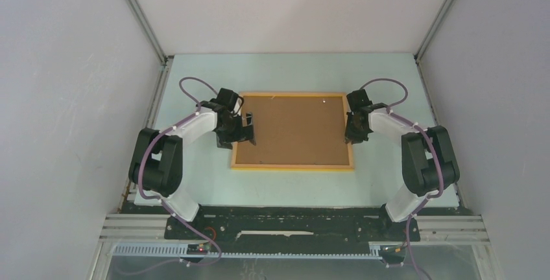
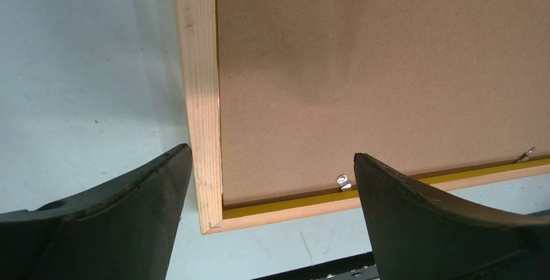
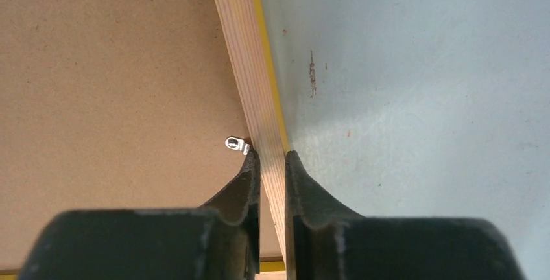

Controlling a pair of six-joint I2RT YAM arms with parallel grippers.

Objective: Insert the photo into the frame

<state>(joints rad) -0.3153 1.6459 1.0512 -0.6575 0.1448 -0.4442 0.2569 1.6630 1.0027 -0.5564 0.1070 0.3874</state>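
Starting with the top view: frame (image 1: 292, 165) lies flat, back up, mid-bench (image 1: 292, 72), with brown backing (image 1: 295, 129) filling it. Left pincer (image 1: 241, 134) hangs over the left rail, right pincer (image 1: 355, 131) sits at the right rail. Photo not seen in any view; cannot tell whether it lies under the backing. Left wrist view: jaws wide apart, holding nothing, above the near left corner; a clip (image 2: 343, 181) on the near rail overlaps the backing edge. Right wrist view: jaws closed on the right rail, one finger inside, one outside, beside a second clip (image 3: 233, 143). Judgement: backing looks seated. If the photo is beneath, little remains; if not, the backing must come out first.
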